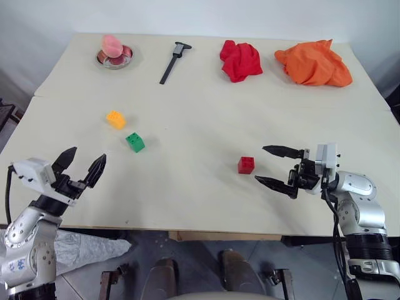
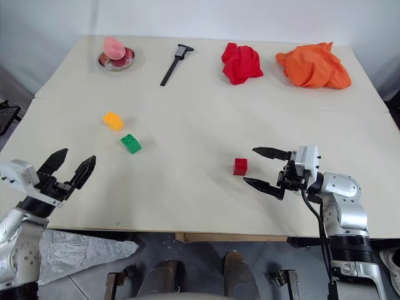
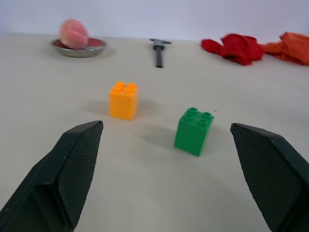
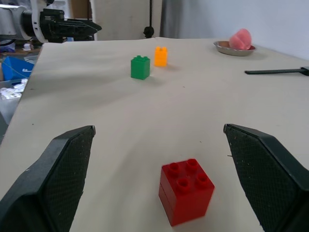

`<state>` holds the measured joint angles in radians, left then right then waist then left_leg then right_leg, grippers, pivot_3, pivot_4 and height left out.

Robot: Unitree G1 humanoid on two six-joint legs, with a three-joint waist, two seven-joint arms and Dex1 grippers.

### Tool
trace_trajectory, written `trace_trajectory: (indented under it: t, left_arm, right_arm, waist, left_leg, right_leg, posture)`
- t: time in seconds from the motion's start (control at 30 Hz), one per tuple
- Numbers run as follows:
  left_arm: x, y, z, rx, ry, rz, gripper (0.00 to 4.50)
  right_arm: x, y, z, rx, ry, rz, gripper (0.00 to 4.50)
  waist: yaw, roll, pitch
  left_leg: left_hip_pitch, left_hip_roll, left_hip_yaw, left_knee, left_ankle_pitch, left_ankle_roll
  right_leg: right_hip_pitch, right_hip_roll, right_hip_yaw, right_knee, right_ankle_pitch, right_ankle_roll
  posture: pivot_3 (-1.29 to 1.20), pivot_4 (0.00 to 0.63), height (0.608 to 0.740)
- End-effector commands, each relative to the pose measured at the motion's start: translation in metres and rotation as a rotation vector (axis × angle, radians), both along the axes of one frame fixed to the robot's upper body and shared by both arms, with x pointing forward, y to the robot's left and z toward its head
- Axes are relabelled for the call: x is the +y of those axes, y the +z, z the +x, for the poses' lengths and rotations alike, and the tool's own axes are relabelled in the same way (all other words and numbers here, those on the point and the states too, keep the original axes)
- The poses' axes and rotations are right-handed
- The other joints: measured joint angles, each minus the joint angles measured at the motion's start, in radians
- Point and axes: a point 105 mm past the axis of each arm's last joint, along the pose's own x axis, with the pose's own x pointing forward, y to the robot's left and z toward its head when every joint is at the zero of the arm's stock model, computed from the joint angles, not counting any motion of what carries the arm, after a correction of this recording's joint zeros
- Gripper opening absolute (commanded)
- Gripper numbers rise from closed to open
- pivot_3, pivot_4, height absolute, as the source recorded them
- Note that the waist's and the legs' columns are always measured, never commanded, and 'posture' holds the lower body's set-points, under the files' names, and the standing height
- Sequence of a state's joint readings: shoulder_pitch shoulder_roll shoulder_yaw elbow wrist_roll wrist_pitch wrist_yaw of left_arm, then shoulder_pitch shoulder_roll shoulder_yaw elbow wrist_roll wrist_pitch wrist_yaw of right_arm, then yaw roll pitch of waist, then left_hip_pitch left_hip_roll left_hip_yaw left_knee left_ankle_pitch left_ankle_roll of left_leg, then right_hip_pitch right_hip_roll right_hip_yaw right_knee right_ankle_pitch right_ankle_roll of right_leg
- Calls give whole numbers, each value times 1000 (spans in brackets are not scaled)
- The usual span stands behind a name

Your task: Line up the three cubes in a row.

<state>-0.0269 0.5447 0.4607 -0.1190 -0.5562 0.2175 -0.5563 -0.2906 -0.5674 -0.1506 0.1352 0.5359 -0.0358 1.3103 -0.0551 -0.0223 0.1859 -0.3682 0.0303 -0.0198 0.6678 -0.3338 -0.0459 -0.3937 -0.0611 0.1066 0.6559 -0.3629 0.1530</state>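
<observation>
Head view: red cube (image 1: 245,165) sits at nine o'clock of the wide-open right gripper (image 1: 277,169); yellow-orange cube (image 1: 115,119) and green cube (image 1: 135,142) lie at one o'clock of the spread, empty left gripper (image 1: 81,164).

Wrist views: the blocks look light, rigid and slick; pinch flat opposite sides.

Bare tabletop (image 1: 187,187) between small green studded plastic block (image 1: 135,142) and small red studded plastic block (image 1: 245,165), unobstructed passage there.

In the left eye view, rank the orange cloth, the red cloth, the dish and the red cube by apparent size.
1. orange cloth
2. red cloth
3. dish holding a pink fruit
4. red cube

The cube sits nearer the camera and looks smallest anyway, so the ranking seems safe.
</observation>
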Motion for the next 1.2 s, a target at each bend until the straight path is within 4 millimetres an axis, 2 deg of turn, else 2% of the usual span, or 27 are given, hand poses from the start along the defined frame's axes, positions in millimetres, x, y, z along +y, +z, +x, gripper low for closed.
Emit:
trace_trajectory:
  t: [0.03,0.33,0.5,0.6,0.8,0.87,0.93,1.0,1.13,1.2]
  left_arm:
    - [0,0,13,50,-50,53,4500]
    - [-10,-13,55,128,-191,152,4500]
    - [-15,-14,67,127,-243,166,4500]
    - [-18,-15,70,126,-275,175,3935]
    - [-24,-10,72,113,-339,184,2112]
    - [-33,-6,71,97,-408,198,1489]
    - [-40,0,70,78,-466,210,1438]
    - [-57,5,66,49,-589,253,1438]
    - [-106,15,64,4,-841,329,1438]
    - [-125,14,65,7,-927,378,1438]
  right_arm:
    - [6,8,-3,-35,14,13,4469]
    - [13,8,-3,-41,13,26,4469]
    - [14,7,-6,-39,10,27,4469]
    - [14,7,-7,-39,3,28,4500]
    - [14,5,-9,-35,-4,26,4500]
    - [11,4,-11,-32,-13,20,4500]
    - [9,4,-12,-30,-21,14,4500]
    - [4,3,-14,-25,-31,4,4500]
    - [-10,2,-20,-8,-54,-27,4500]
    - [-16,2,-23,-3,-62,-46,4500]
  waist:
    - [-3,0,0]
    - [2,0,0]
    - [0,0,0]
    - [0,0,0]
    - [2,0,0]
    - [3,0,0]
    - [3,0,0]
    - [4,0,0]
    - [17,0,0]
    - [29,0,0]
  left_leg:
    - [0,0,0,0,0,0]
    - [-1,0,1,0,2,-3]
    - [-1,0,1,0,2,-3]
    - [-2,0,2,0,2,-3]
    - [-2,0,2,1,2,-3]
    - [-2,0,2,1,2,-3]
    - [-2,0,2,1,2,-3]
    - [-2,0,2,1,2,-3]
    - [-2,-2,2,2,2,-3]
    - [-4,-4,2,5,1,-3]
  right_leg:
    - [0,0,0,0,0,0]
    - [-1,-1,-2,0,0,0]
    - [-2,-1,-4,0,0,0]
    - [-2,-1,-5,1,0,0]
    - [-3,-2,-5,1,0,0]
    - [-3,-2,-5,2,0,0]
    - [-3,-2,-5,2,0,0]
    - [-3,-2,-5,2,0,0]
    - [-2,-2,-5,1,0,0]
    - [-2,-2,-6,2,0,0]
  posture:
    - [0,150,740]
    - [0,150,740]
    - [0,150,740]
    - [0,150,740]
    - [0,150,740]
    - [0,150,740]
    - [0,150,740]
    - [0,150,740]
    - [0,150,740]
    - [0,150,740]
